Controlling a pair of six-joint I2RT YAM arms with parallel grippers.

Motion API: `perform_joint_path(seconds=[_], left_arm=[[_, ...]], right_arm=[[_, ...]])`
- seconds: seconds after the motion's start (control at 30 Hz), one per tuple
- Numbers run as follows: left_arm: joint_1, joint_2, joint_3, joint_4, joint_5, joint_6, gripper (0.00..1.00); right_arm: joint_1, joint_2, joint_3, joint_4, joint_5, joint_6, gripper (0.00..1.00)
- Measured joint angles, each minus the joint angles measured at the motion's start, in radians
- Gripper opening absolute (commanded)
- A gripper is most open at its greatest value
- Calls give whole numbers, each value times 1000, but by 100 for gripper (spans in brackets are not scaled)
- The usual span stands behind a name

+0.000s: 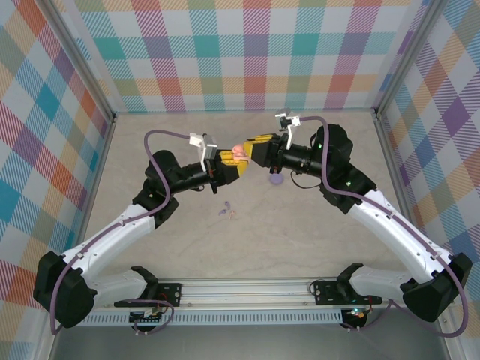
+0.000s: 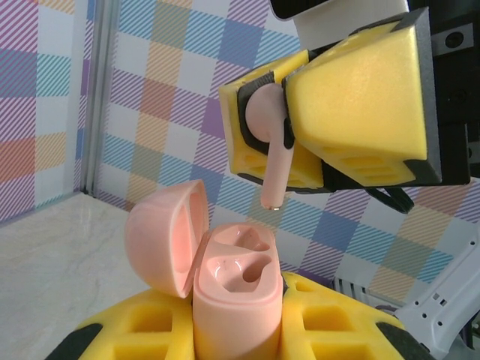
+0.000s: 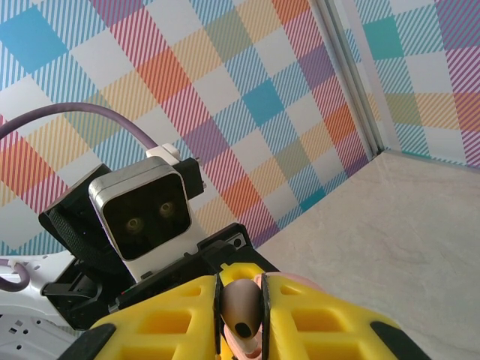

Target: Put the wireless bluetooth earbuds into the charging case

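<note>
Both jaws clenched: left on case point(image 2: 237, 298), right on earbud point(image 2: 272, 154); marbled table point(image 1: 300, 247), plaid walls point(image 1: 225, 52).

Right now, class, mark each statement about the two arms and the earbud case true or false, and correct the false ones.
1. The pink plastic charging case has its hinged lid open. True.
2. The right fingers grip a lilac earbud. False: the small stemmed plastic earbud is pink.
3. That earbud already sits in the case. False: it hangs above two empty sockets.
4. The left fingers hold the case. True.
</note>
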Motion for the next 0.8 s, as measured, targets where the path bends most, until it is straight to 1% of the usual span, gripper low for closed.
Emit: perform_joint_path(seconds=[0.8], left_arm=[[0,0,11,12,-10,-13,20]], right_arm=[[6,4,-1,-28,25,-29,20]])
